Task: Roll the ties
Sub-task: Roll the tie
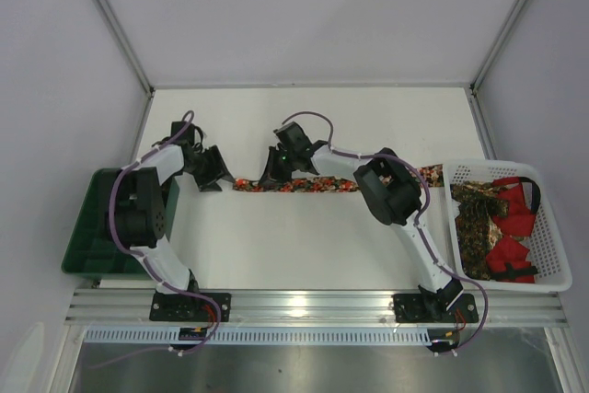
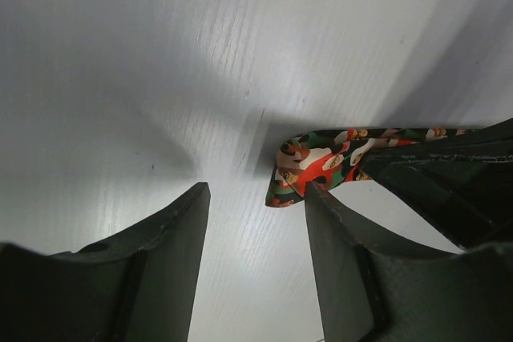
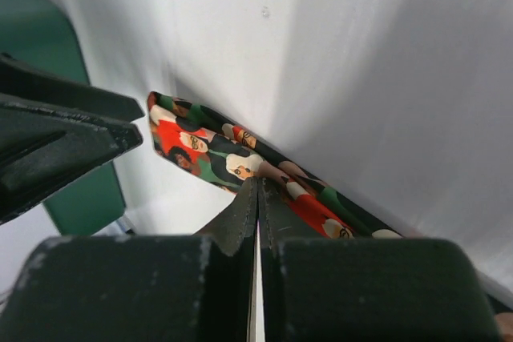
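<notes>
One tie [image 1: 313, 185] lies flat across the table's middle, with a busy pattern of red, green and cream on a dark ground. Its left end shows in the left wrist view [image 2: 321, 162] and in the right wrist view [image 3: 208, 146]. My left gripper [image 1: 223, 178] is open and empty just left of that end [image 2: 256, 190]; its right finger [image 2: 345, 254] sits beside the tie's tip. My right gripper [image 1: 273, 177] is shut, its tips [image 3: 258, 182] touching the tie's near edge a little in from the end. No fabric shows between its jaws.
A white basket [image 1: 497, 165] at the right edge holds more patterned ties [image 1: 474, 218] and red cloth [image 1: 515, 227]. A green tray [image 1: 87, 236] sits at the left edge, behind my left arm. The two grippers are close together.
</notes>
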